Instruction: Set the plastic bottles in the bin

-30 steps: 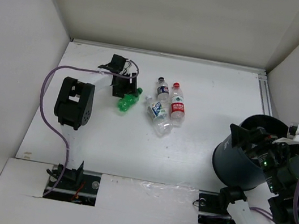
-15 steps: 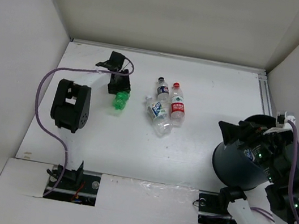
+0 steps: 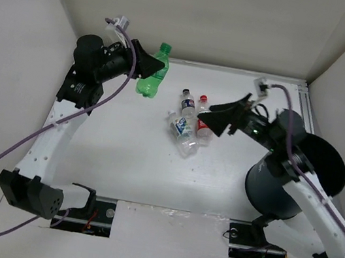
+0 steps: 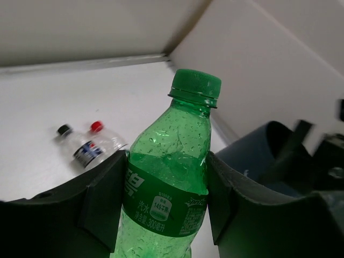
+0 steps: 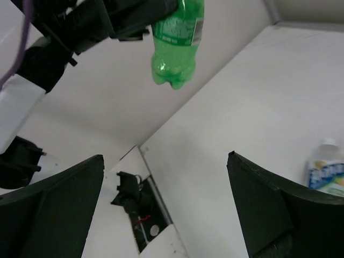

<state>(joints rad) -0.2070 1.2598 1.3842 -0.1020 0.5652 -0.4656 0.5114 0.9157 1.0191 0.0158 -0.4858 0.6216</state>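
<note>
The white tabletop (image 3: 127,161) carries everything. The bin (image 3: 275,186) stands at its near right corner, close to the right arm's base, with that arm crossing above part of its mouth.

The left arm is raised over the far left of the tabletop. The left fingers (image 4: 105,199) are closed around the label band of the green bottle (image 3: 152,78), one on each side, and hold it in the air. The bottle's long axis runs across the fingers, with the cap at the upper end. From overhead I can't be sure whether it hangs plumb or slightly tilted. The bin lies to the right of it and nearer the arm bases, well apart across the tabletop, so the left hand passes the bottle to the right one before letting go.

The right fingers (image 5: 269,209) are spread wide with nothing between them. They reach toward the green bottle and are the nearer pair to the cluster at mid-tabletop.

Three bottles lie there on their sides, caps roughly toward the far wall:
- the red-labelled bottle (image 3: 205,124), closest to the right fingers
- a dark-capped bottle (image 3: 188,102) beside it
- a clear bottle (image 3: 181,126), lying in front of these
</note>
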